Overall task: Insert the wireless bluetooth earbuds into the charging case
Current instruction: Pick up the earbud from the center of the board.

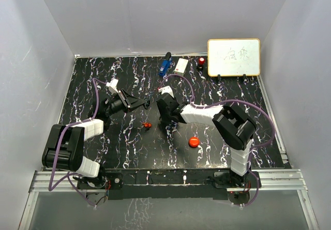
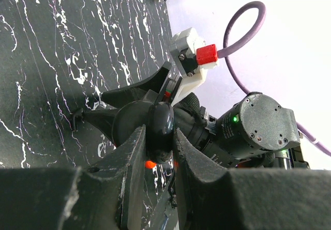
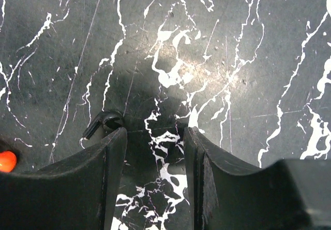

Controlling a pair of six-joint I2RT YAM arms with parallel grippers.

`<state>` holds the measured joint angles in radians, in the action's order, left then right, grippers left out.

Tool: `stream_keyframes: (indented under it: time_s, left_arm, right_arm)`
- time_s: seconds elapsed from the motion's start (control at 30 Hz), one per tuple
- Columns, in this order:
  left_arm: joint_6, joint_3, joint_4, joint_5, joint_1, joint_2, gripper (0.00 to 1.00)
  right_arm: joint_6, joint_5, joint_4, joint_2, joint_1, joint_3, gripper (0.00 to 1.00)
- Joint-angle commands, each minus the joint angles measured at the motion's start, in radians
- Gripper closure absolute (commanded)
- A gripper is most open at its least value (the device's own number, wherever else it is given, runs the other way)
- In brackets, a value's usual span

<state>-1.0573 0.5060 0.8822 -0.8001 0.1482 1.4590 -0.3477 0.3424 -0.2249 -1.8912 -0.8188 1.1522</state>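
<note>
Between the fingers (image 2: 135, 152) of the left gripper (image 2: 159, 137), a glossy black round disc (image 2: 161, 117) is pinched edge-on, with the jaws closed tight against its two faces. This gripper reaches out roughly level over the black marbled surface (image 1: 124, 152), pointing toward the right arm. The right gripper (image 3: 155, 137) points down at the surface with its jaws partway open. It holds nothing, and only bare marbling shows in the gap. The mostly black earbud (image 3: 103, 122) lies on the surface just outside the tip of the finger on the left of the right wrist view. Whether it touches that finger cannot be told. The red-and-black earbud (image 1: 147, 124) also lies on the surface, between the two grippers and a little nearer the right one. In the right wrist view it shows only as a red spot at the left edge. Toward the near edge, to the right of the right gripper and well apart from both earbuds, sits a red round puck (image 1: 194, 142). Along the far edge stand a blue object (image 1: 165, 64), a white box (image 1: 181, 65) and a small red-topped item (image 1: 201, 61). A whiteboard (image 1: 234, 57) with writing stands propped at the far right corner.
</note>
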Motion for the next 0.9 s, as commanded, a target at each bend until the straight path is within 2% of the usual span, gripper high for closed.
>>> stream_keyframes:
  time_s: [0.0,0.3,0.43,0.63,0.87]
  left_arm:
    - [0.025,0.000,0.002,-0.005,0.005,-0.045,1.00]
    - [0.068,0.017,-0.109,0.040,0.003,-0.099,1.00]
    - [0.087,0.023,-0.166,0.072,-0.003,-0.144,1.00]
    - [0.083,0.021,-0.176,0.089,-0.007,-0.147,1.00]
    - [0.060,0.007,-0.135,0.087,-0.008,-0.131,1.00]
  right_arm:
    - [0.019,0.020,-0.012,-0.049,0.000,0.023,0.54]
    - [0.024,0.007,-0.001,-0.092,0.003,0.064,0.54]
    - [0.013,0.001,0.002,-0.046,0.032,0.051,0.54]
    - [0.022,-0.106,0.011,0.049,0.089,0.020,0.54]
    - [0.030,-0.290,0.049,0.108,0.091,-0.002,0.54]
